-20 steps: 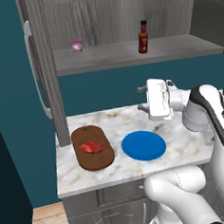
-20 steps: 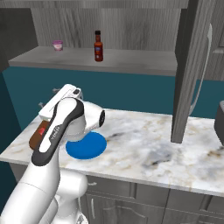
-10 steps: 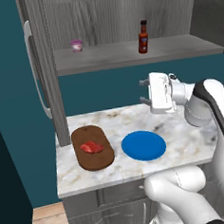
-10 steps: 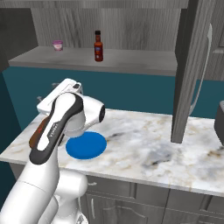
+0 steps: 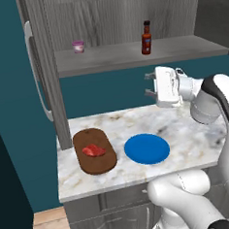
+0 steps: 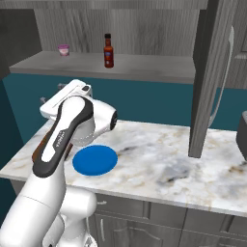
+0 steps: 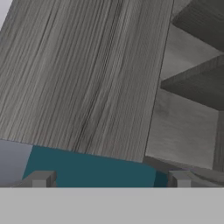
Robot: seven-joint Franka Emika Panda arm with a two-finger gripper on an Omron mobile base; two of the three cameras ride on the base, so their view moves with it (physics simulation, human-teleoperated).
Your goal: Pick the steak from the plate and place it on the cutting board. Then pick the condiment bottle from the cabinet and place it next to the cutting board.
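red steak [image 5: 93, 150] flat on oblong wooden cutting board [image 5: 94, 150], round blue plate [image 5: 147, 148] bare, hand [image 5: 148, 84] spread apart

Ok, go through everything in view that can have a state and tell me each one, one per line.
steak: lying on the cutting board.
plate: bare, flat on the counter, beside the board.
condiment bottle: upright on the cabinet shelf, capped.
pink-lidded cup: upright on the shelf, lid on.
gripper: raised above the counter, jaws apart, holding nothing.
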